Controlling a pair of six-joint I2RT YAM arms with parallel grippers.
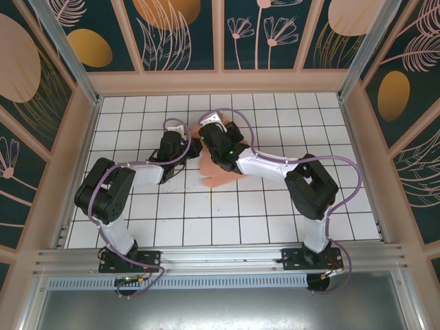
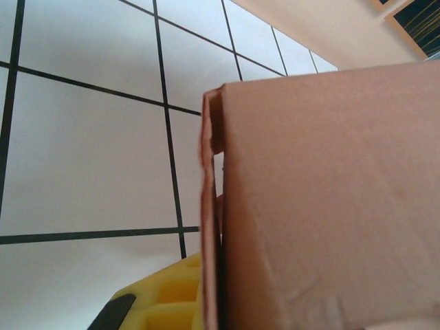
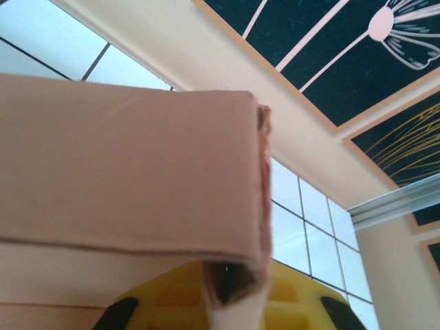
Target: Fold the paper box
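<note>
Folding the paper box (image 1: pixel 218 173): partway, walls are standing up
It is sitting mid-frame; left gripper (image 1: pixel 179 139) and right gripper (image 1: pixel 215 135) are each clamping a cardboard wall, flaps probably awaiting tucking

A desk (image 1: pixel 275 220) is covered with white square tiles divided by thin black lines. Its left, far and right edges are enclosed by walls (image 1: pixel 179 31) of dark teal panels, on which pale leaves, flowers and golden ovals are painted. The panels are set in peach frames. A plain peach ledge (image 1: pixel 220 81) is run along the far edge. Metal posts (image 1: pixel 65 48) are stood at the far corners. A ribbed metal rail (image 1: pixel 220 258) is fixed along the near edge, with a grey metal sheet (image 1: pixel 220 309) beyond it.
</note>
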